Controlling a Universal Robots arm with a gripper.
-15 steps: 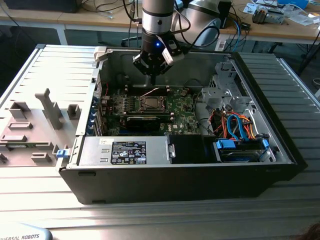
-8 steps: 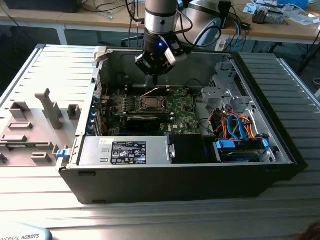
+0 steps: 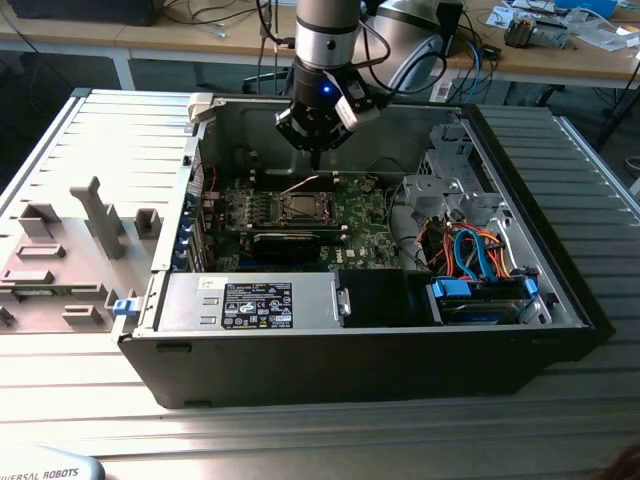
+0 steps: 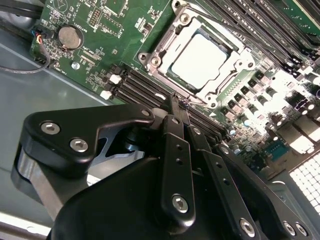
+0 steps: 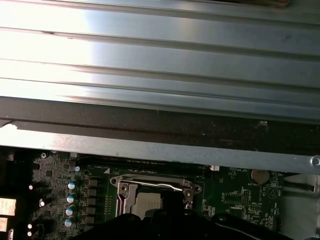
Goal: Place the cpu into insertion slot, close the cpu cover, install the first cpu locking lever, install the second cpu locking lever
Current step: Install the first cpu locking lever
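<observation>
The cpu (image 4: 200, 60) lies silver side up in the insertion slot (image 3: 300, 207) in the middle of the green motherboard (image 4: 90, 20). The cpu cover (image 4: 162, 50) lies flat over it, framing the chip in its window. My gripper (image 4: 178, 104) hangs just beside the socket's edge, its two black fingers (image 4: 175, 145) shut together. Its tip is at the hooked end of a thin locking lever (image 4: 186, 104); I cannot tell if they touch. In the exterior view the gripper (image 3: 314, 160) hovers over the socket's far side, above a slanted lever (image 3: 300, 185). The first wrist view shows a lever rod (image 5: 150, 181) crossing the socket.
Black memory slots (image 4: 142, 90) run beside the socket, and a coin battery (image 4: 70, 36) sits further off. The open case holds a power supply (image 3: 250, 300) at the front and a drive cage with orange and blue cables (image 3: 475, 255). A grey fixture tray (image 3: 60, 250) lies at the exterior view's left.
</observation>
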